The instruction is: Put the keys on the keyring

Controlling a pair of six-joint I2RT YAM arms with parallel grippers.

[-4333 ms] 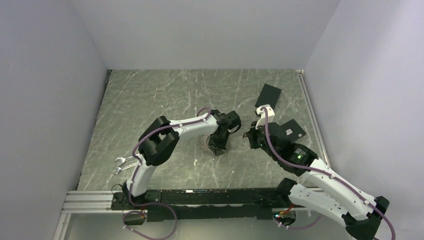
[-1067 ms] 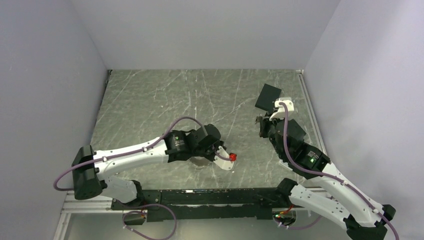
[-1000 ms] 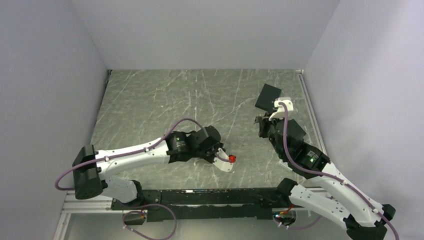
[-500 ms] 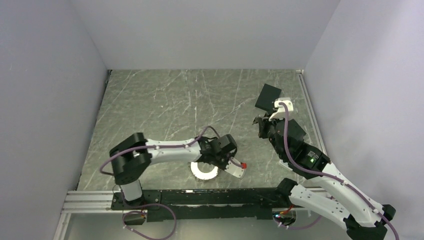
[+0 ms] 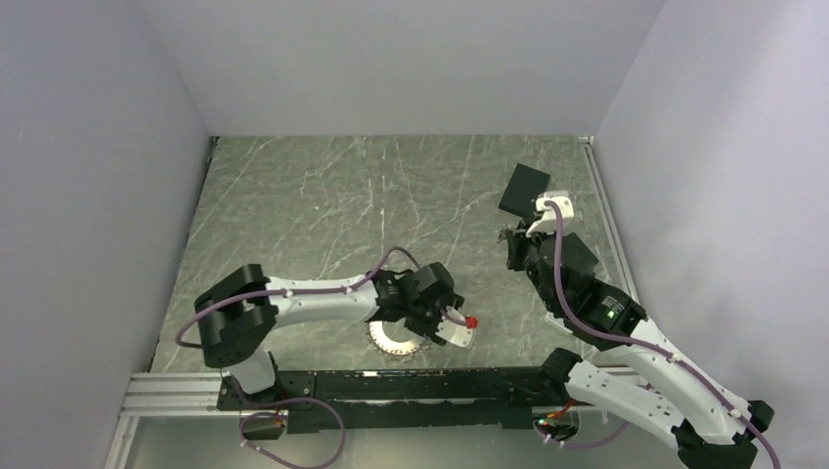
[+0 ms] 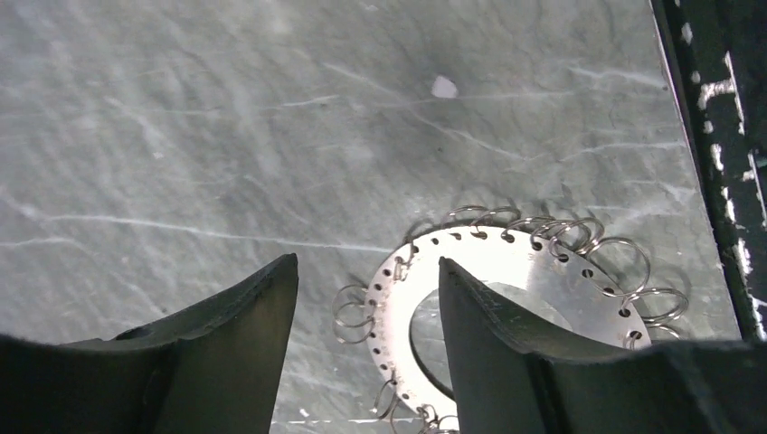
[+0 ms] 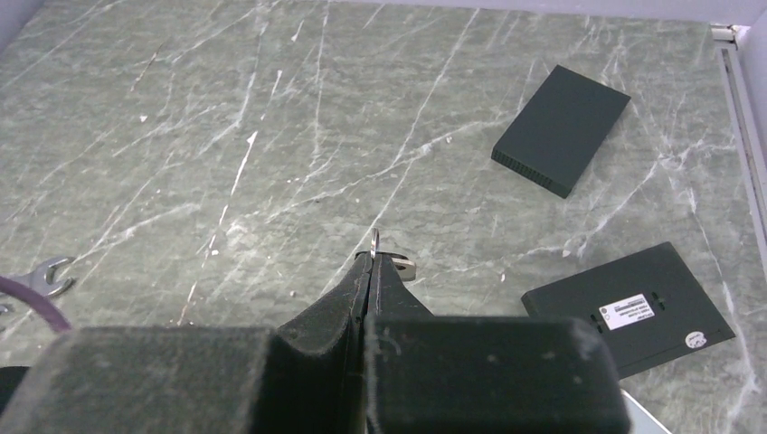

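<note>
The left gripper [image 6: 366, 264] hangs wide open, its fingers [image 6: 226, 353] spread over the keyring [image 6: 534, 267]. Whether they touch it I can't tell. The keyring lies flat close to the near edge of the bench [image 5: 293, 195], about midway along, with thin wire loops round its rim. Toward the right edge, the right gripper [image 7: 371, 271] is pinched tight on a small key [image 7: 402, 266]. Beyond it, toward the far right corner, sit a black box [image 7: 561, 129] and a flat black device [image 7: 629, 307].
</note>
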